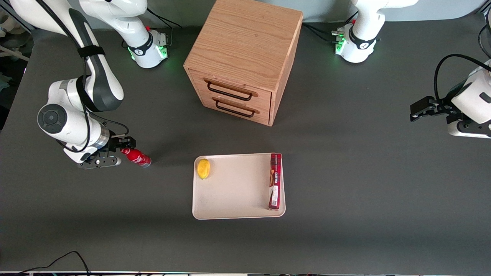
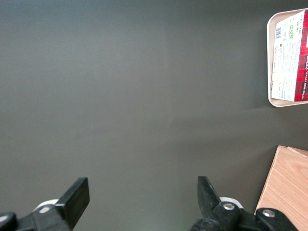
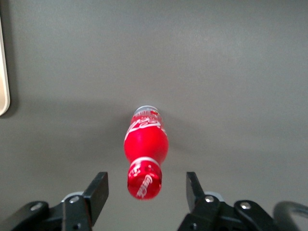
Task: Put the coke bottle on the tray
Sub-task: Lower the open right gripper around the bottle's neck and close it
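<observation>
The coke bottle [image 1: 137,157] is small and red with white script; it stands on the dark table toward the working arm's end, apart from the tray. In the right wrist view the coke bottle [image 3: 146,149] points its red cap at the camera, and that cap sits between the two fingers without touching either. My gripper [image 1: 123,150] [image 3: 146,185] is open, just above the bottle's top. The cream-white tray [image 1: 238,188] lies at the table's middle, nearer the front camera than the cabinet. The tray's rim [image 3: 3,82] shows at the edge of the right wrist view.
A yellow lemon [image 1: 203,168] and a long red box [image 1: 275,181] lie on the tray, at opposite ends. A wooden drawer cabinet [image 1: 245,57] stands farther from the front camera than the tray. The left wrist view shows the tray's rim [image 2: 270,57] and red box [image 2: 291,57].
</observation>
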Controlling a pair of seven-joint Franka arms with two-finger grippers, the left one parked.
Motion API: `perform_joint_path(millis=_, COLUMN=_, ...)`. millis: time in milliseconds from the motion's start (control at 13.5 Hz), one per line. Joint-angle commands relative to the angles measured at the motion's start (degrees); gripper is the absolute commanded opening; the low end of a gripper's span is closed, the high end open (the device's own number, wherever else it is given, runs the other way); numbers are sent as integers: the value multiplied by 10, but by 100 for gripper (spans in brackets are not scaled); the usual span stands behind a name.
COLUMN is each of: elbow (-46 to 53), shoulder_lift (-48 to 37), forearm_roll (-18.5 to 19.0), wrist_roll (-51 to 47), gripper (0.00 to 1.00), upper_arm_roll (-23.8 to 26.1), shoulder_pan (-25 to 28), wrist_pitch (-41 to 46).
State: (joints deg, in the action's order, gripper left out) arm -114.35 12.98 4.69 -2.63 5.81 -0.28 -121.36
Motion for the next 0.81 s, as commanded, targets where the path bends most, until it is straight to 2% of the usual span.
perform_joint_path(millis=0, elbow=23, shoulder_lift=21, forearm_roll=14, wrist_roll=-8, gripper=72, upper_arm_roll=7, shoulder_pan=-6, wrist_pitch=-5)
perform_joint_path(millis=74, elbow=23, shoulder_lift=22, forearm_roll=14, wrist_roll=-9, gripper=70, upper_arm_roll=7, shoulder_pan=-6, wrist_pitch=-6)
perform_joint_path(millis=148, elbow=23, shoulder_lift=22, forearm_roll=14, wrist_roll=-11, gripper=59, upper_arm_roll=7, shoulder_pan=-6, wrist_pitch=-6)
perform_joint_path(millis=222, elbow=23, shoulder_lift=22, forearm_roll=14, wrist_roll=-12, gripper=44, upper_arm_roll=7, shoulder_pan=-5, wrist_pitch=-6)
perform_joint_path(millis=370, elbow=21, shoulder_lift=18, forearm_roll=14, wrist_roll=-12, gripper=7, upper_arm_roll=7, shoulder_pan=-5, wrist_pitch=-4)
perform_joint_path(millis=444, elbow=20, shoulder_lift=15, forearm_roll=14, wrist_roll=-14, gripper=0, upper_arm_roll=7, shoulder_pan=-5, wrist_pitch=-2)
perform_joint_path(millis=741, elbow=23, shoulder_lift=7, forearm_roll=14, wrist_roll=-15, gripper=0, upper_arm_roll=7, shoulder_pan=-5, wrist_pitch=5)
